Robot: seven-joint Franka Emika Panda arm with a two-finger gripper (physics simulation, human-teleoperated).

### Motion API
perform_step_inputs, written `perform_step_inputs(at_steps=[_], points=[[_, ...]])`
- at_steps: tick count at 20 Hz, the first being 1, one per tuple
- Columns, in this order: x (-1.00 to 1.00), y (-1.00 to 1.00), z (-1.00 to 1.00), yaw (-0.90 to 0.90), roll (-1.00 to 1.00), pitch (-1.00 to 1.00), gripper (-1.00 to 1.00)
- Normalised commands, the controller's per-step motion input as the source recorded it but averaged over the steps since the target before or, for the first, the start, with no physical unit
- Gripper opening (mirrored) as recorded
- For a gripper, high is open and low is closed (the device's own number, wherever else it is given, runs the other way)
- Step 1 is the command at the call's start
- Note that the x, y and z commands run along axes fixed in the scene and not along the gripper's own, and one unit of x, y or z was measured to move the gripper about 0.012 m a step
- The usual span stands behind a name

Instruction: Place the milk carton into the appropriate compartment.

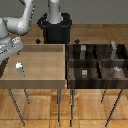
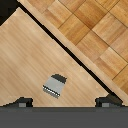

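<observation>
While the small grey milk carton with its white peaked top [image 1: 19,68] stands untouched in the light wooden tray [image 1: 45,75], the grey two-finger gripper [image 1: 11,50] hangs above it, fingers spread apart and holding nothing. The grasp, the lift and the move all remain to be done. The dark divided bin [image 1: 100,80], holding grey blocks [image 1: 85,73], sits on the exterior view's right, the tray's wall between.

Grey, white-topped milk carton [image 1: 20,68]; tan tray [image 1: 45,75]; dark dividers [image 1: 97,61].

floor: wood parquet [image 1: 100,20] | tables: thin, seemingly metal legs [image 1: 61,106]
</observation>
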Motion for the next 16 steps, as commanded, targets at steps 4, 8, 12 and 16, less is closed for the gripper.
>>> perform_step_inputs(at_steps=[4,8,12,16], points=[[0.0,0.5,0.0,0.0,0.0,0.0,1.0],[0.0,0.0,0.0,0.0,0.0,0.0,1.0],[-0.5,0.0,0.0,0.0,0.0,0.0,1.0],[0.0,-0.25,0.0,0.0,0.0,0.0,1.0]])
